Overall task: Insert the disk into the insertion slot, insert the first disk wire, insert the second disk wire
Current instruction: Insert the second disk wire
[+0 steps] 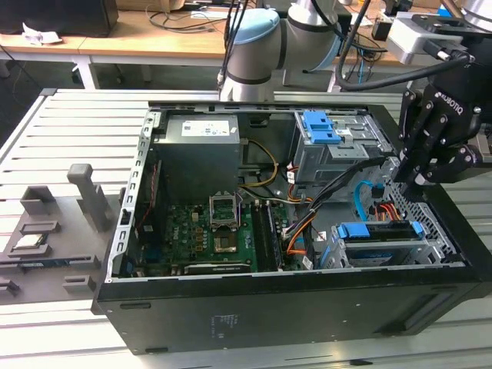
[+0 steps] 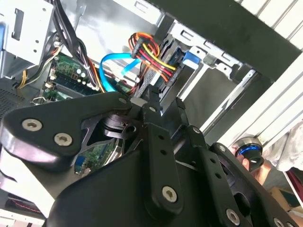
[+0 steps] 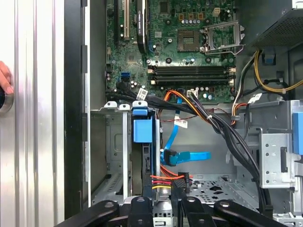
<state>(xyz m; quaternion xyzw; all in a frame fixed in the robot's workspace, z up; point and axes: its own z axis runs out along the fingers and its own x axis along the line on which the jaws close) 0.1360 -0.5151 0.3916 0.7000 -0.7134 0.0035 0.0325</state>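
Down at the near corner of the case (image 1: pixel 254 307), on the exterior view's right, the insertion slot (image 1: pixel 338 257) holds the disk (image 1: pixel 377 231); the tool (image 2: pixel 165 97) hangs at the first disk wire (image 3: pixel 161 179), clamped or apart I cannot tell. Limp strands, rigid plug (image 3: pixel 182 178): probably best gripped there.

Grey arm (image 1: pixel 311 34), pale-blue joint caps (image 1: pixel 250 31), black linkage bars (image 2: pixel 158 151), silver screws (image 2: pixel 63 139)

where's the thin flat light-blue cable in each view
Exterior view: the thin flat light-blue cable curves above the blue-framed silver disk, toward the exterior view's right.
First wrist view: the cable lies flat beside the red, orange and black wire bundle.
Second wrist view: the cable arcs beside that bundle.
Shared landmark: the wire bundle.
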